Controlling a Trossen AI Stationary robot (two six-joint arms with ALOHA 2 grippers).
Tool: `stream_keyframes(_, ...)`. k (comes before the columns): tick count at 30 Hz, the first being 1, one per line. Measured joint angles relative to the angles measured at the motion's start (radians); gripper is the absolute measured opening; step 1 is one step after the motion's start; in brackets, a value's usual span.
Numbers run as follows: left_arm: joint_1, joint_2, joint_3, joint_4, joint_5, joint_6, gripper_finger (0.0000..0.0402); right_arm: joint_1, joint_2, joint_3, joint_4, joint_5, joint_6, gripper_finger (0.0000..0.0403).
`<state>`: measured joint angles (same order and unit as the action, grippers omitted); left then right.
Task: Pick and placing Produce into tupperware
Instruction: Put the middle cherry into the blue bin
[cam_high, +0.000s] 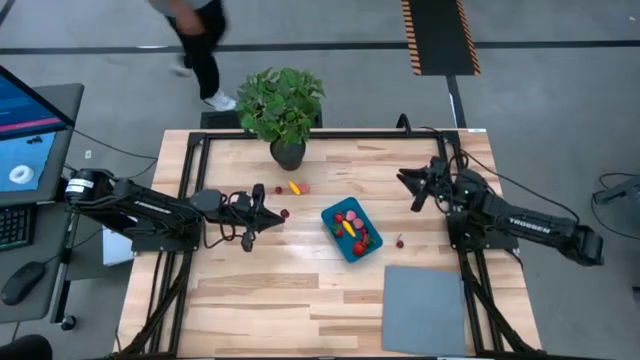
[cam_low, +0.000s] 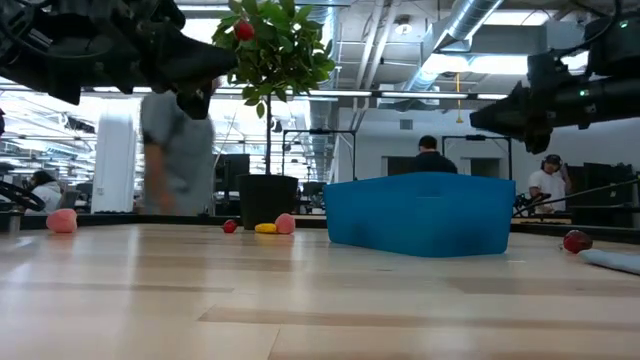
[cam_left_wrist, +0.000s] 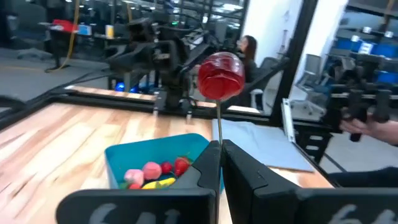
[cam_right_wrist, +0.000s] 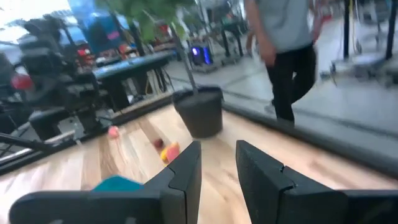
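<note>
**The cherry is up in the air and the tub is just ahead**

The left pincer (cam_left_wrist: 219, 163) is squeezed tight on the thin stem of a red cherry (cam_left_wrist: 220, 75). The stem goes straight up from between the two fingers, and the round red part sits on top, high above the counter (cam_high: 260, 300). In the low view the same cherry shows up in the air, in front of the leafy plant (cam_high: 283, 103).

The blue tub (cam_high: 351, 228) sits near the middle of the counter. It is turned a bit, so its long side runs slanted, from the plant side down toward the grey mat (cam_high: 424, 310). There are already some red, pink and yellow pieces inside it. Seen from above, the left pincer is just beside the tub, on the tub's left, with a small strip of bare wood between them. Seen from the left wrist, the tub lies straight ahead of the fingers and lower down. So I think the cherry only needs to go forward a little way over the near wall of the tub, and then be let go.

The right pincer (cam_right_wrist: 217, 163) is a bit open and holds nothing. It hangs over the right side of the counter, on the far side of the tub.

A few more pieces lie on the wood: a yellow one and a pink one near the plant pot, a small red one by the left pincer, and one more cherry (cam_high: 399, 241) to the right of the tub.
</note>
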<state>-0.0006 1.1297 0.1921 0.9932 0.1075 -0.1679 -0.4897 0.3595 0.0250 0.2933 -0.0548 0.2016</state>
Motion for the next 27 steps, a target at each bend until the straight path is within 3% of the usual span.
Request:
stream_keyframes(4, 0.002, 0.000, -0.002, 0.034, -0.004, 0.014, 0.0000, -0.012, 0.000, 0.000, -0.069, 0.000, 0.041, 0.0123)
stream_keyframes(6, 0.002, 0.000, -0.002, 0.091, 0.051, 0.005, 0.0000, -0.012, 0.000, 0.000, -0.095, 0.000, 0.042, 0.0123)
stream_keyframes(12, 0.001, 0.000, -0.001, 0.253, 0.143, -0.160, 0.0000, -0.009, 0.000, 0.000, -0.163, 0.001, 0.042, 0.0123)
stream_keyframes(22, -0.048, 0.000, -0.001, 0.285, -0.168, -0.767, 0.0000, -0.009, 0.000, 0.000, -0.206, 0.002, 0.042, 0.0123)
stream_keyframes(27, -0.086, 0.000, -0.001, 0.289, -0.253, -0.973, 0.0000, -0.009, 0.000, 0.000, -0.207, 0.002, 0.042, 0.0123)
